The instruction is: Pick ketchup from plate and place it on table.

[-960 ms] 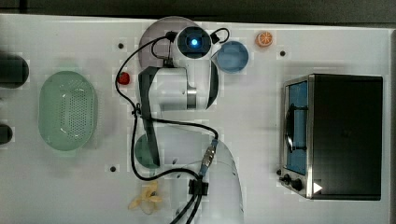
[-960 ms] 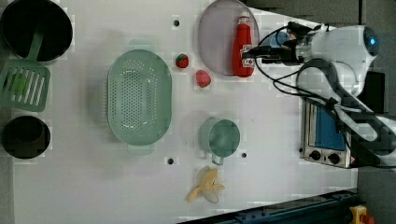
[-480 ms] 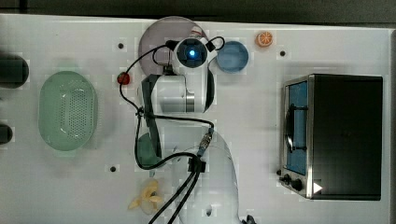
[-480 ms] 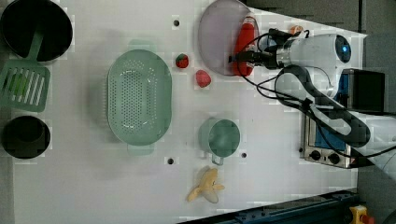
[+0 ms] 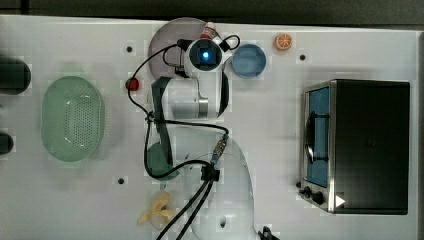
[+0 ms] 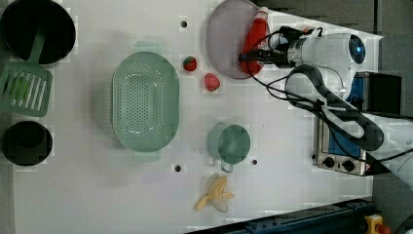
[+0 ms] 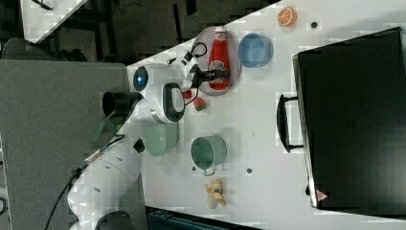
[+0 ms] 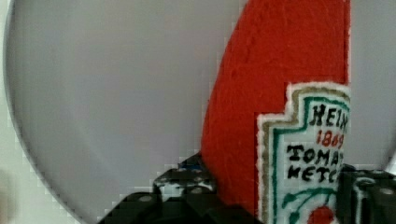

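Note:
The ketchup (image 7: 219, 60) is a slim red bottle with a white cap, lying flat on the lilac-grey plate (image 7: 233, 45) at the table's far edge. In the left view my gripper (image 6: 246, 56) reaches over the plate (image 6: 224, 39) and straddles the lower body of the ketchup (image 6: 253, 34). The wrist view shows the ketchup (image 8: 280, 93) between my two black fingers, one touching each side, with the plate (image 8: 116, 93) beneath. From the top, my wrist covers most of the bottle and only the cap of the ketchup (image 5: 207, 32) sticks out past the plate (image 5: 167, 40).
A blue bowl (image 5: 248, 60) sits just beside the plate, with an orange slice (image 5: 283, 42) beyond it. Two strawberries (image 6: 211, 82) lie near the plate's other side. On the white table (image 6: 292, 170) stand a green basket (image 6: 144, 107), a green cup (image 6: 233, 144), a banana (image 6: 214, 195) and a toaster oven (image 5: 360, 145).
My arm has lowered and settled over the bottle. The fingers have come in from wide open onto the ketchup's sides.

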{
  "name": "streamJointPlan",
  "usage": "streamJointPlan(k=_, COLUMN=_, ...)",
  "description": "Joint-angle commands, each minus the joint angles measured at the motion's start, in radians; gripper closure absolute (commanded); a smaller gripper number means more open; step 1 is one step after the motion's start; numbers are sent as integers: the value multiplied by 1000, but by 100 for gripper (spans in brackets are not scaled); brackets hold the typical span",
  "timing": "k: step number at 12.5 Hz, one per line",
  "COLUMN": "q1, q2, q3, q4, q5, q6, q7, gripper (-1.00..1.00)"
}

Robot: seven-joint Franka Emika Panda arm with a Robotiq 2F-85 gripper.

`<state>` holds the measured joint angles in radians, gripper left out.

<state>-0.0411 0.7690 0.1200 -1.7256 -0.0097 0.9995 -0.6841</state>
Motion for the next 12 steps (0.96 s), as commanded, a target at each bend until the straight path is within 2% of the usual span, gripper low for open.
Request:
streamJointPlan(k=1, q1=-8, q2=-69, q3=2, q4=27, q5=-1, q6=9, q7=-24, gripper=-27)
streamJointPlan(k=6, q1=-10, q2=-215, q3=1, q4=23, q5=1, q6=-69, q7=75, gripper=-26)
streamJointPlan(k=12, q1=-27, q2=-423, q3=-11, q4=4, q5=1, q6=-396, q7=186, gripper=-27)
